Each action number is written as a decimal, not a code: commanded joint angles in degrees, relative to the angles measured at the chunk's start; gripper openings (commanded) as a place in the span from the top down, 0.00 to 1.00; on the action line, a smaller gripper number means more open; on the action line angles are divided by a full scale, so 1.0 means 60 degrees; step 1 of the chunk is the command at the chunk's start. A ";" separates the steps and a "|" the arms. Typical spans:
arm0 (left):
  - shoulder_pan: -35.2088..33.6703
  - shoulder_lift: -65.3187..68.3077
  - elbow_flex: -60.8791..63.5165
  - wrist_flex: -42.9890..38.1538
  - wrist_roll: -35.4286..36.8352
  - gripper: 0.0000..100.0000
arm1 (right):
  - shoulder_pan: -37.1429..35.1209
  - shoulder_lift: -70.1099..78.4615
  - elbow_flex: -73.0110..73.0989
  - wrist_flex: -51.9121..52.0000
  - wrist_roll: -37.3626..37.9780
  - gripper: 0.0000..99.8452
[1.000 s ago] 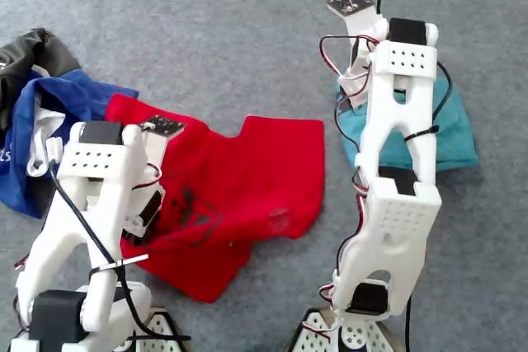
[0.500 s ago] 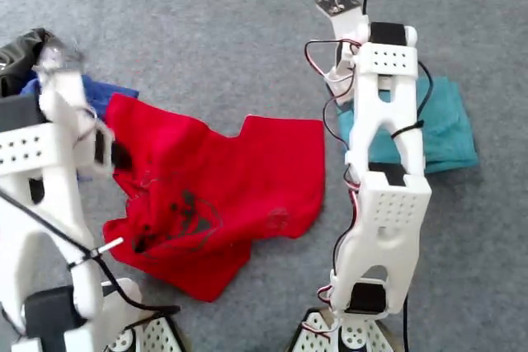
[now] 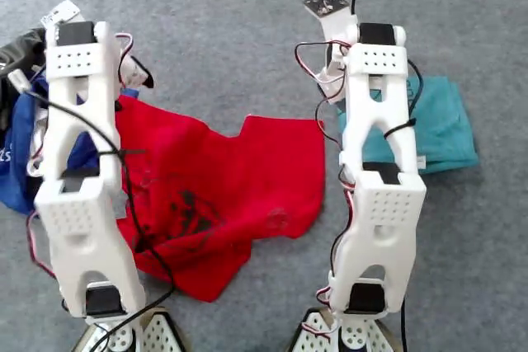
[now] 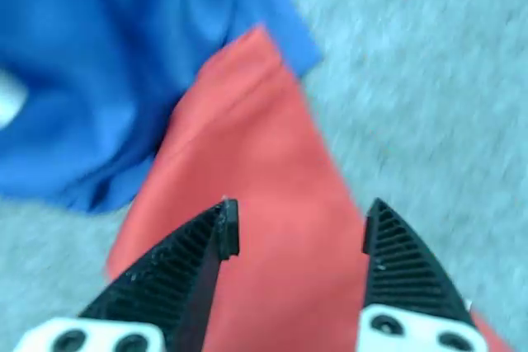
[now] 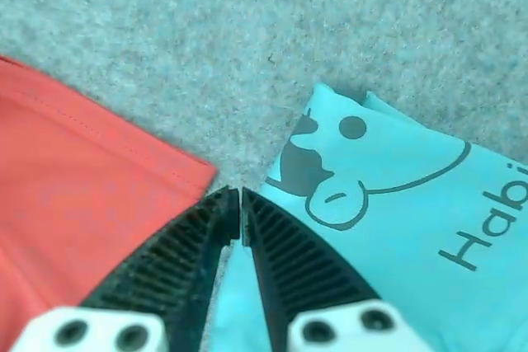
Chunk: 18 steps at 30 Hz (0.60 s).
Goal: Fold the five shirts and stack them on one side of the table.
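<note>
A red shirt [image 3: 239, 179] lies spread and rumpled in the middle of the table. My left gripper [image 3: 137, 73] hovers over its far left corner; in the left wrist view it [image 4: 297, 228] is open above the red shirt [image 4: 247, 195], beside the blue shirt [image 4: 99, 63]. A folded teal shirt [image 3: 445, 125] rests at the right. My right gripper [image 5: 239, 199] is shut on nothing over the grey gap between the red shirt [image 5: 74, 195] and the teal shirt [image 5: 396, 195]; in the high view it [image 3: 328, 84] sits at the teal shirt's left edge.
A crumpled blue shirt [image 3: 16, 162] and a black shirt [image 3: 21, 51] lie heaped at the table's left edge. Grey cloth [image 3: 231, 47] covers the table, bare across the far side and near right.
My left arm swung from the red shirt's near left part out to its far left corner. My right arm shifted slightly left and farther away.
</note>
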 commanded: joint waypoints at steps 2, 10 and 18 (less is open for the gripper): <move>-0.0022 0.2007 -0.3348 0.0454 0.0425 0.77 | -0.0132 0.0168 -0.0447 -0.0161 -0.0015 0.98; -0.0828 0.4571 -0.6381 0.0791 0.2315 0.78 | -0.0147 0.0388 -0.0447 -0.0293 -0.0015 0.98; -0.0930 0.4791 -0.6996 0.0747 0.2462 0.78 | -0.0322 0.0418 -0.0447 -0.0293 -0.0059 0.98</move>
